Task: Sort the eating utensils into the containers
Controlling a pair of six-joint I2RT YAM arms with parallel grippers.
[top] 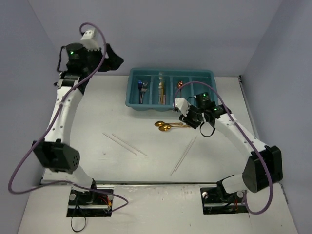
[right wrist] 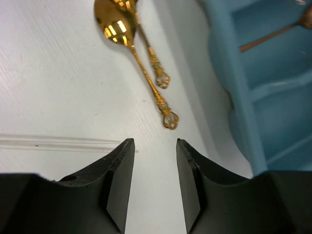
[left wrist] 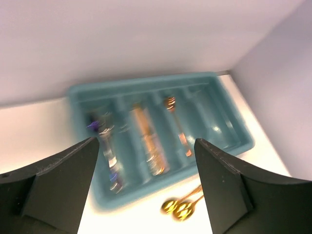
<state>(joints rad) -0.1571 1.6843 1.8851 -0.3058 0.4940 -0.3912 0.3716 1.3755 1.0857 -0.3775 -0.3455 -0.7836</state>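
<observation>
The teal tray (top: 209,77) stands at the back of the table. It holds silver and blue-handled utensils (top: 142,87) in its left compartment, gold ones (top: 161,89) in the second and a copper spoon (top: 179,85) in the third. Two gold spoons (top: 165,126) lie side by side in front of it. Pale stick pairs lie at the left (top: 125,144) and the right (top: 184,155). My right gripper (top: 187,117) is open and empty just past the spoons' handle ends (right wrist: 170,119). My left gripper (top: 114,59) is open and empty, raised at the tray's back left.
The left wrist view is blurred and shows the tray (left wrist: 146,84) and the spoons (left wrist: 180,208) between wide fingers (left wrist: 219,185). The right wrist view shows the tray wall (right wrist: 229,73) at right and a stick (right wrist: 63,143) at left. Grey walls enclose the table.
</observation>
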